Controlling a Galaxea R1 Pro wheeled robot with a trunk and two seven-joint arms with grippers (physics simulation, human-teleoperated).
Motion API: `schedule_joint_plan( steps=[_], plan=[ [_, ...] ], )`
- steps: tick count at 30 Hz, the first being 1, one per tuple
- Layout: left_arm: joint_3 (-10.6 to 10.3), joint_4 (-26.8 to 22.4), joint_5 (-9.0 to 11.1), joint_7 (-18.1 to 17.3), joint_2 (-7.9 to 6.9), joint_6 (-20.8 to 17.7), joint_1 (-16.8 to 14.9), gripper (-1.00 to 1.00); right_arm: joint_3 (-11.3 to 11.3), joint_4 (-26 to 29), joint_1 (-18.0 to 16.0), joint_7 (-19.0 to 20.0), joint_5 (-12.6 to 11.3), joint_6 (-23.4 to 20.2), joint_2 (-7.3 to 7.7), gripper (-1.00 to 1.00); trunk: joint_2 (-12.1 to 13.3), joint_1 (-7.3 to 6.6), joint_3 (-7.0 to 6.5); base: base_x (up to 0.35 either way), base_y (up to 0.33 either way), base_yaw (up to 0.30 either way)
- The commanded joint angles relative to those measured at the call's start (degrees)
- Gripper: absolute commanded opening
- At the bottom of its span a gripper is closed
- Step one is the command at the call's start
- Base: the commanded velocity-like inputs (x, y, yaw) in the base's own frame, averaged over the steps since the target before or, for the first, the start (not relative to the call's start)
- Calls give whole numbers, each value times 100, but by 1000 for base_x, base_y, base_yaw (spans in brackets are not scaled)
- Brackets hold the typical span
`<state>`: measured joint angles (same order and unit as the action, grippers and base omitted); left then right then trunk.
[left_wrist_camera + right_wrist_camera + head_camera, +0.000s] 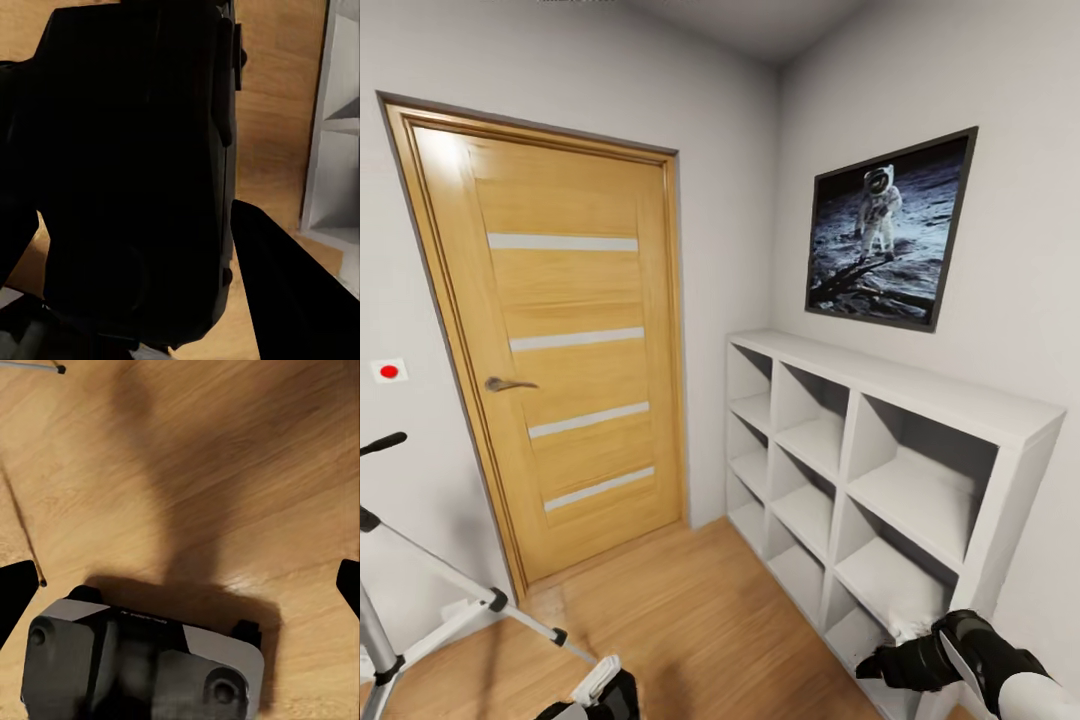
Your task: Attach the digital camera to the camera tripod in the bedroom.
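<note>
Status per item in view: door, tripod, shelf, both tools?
door: closed, handle level.
camera tripod: standing on the wood floor, legs spread, pan handle sticking up; nothing visibly mounted on the part in frame.
cube shelf: visible compartments hold nothing.
left tool: closed around a large black object, probably the digital camera.
right tool: open, nothing between the fingertips, above the floor.

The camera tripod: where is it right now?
The camera tripod stands at the head view's lower left, on the wood floor against the white wall, left of the wooden door.
</note>
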<state>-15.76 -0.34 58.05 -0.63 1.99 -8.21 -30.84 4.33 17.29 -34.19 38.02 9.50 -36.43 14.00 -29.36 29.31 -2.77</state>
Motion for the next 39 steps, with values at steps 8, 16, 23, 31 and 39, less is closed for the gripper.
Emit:
schedule_joint_plan(
  steps=[8, 16, 23, 31, 39],
  plan=[
    [-68, 30, -22, -24, -56, -6, 867, -100, 48, -1787, 32, -1634, 234, 1669, 1, 100, -4, 2, -2, 0, 0, 269],
    [-92, 34, -99, -25, -63, 358, 1544, -100, 86, -1920, 1473, -2298, 244, 2944, 55, 100, -4, 2, -4, 0, 0, 269],
    [-94, 34, -149, -19, -66, 461, 1725, -100, 90, -1922, 1554, -2310, 238, 3082, 60, 100, -4, 2, -20, 0, 0, 269],
    [-94, 34, -154, -17, -67, 485, 1755, -100, 86, -1922, 1564, -2308, 237, 3097, 51, 100, -4, 2, -43, 0, 0, 269],
    [-94, 26, -178, -19, -67, 487, 1756, -100, 85, -1923, 1567, -2306, 245, 3102, 42, 100, -4, 2, -66, 140, -98, 269]
  ],
)
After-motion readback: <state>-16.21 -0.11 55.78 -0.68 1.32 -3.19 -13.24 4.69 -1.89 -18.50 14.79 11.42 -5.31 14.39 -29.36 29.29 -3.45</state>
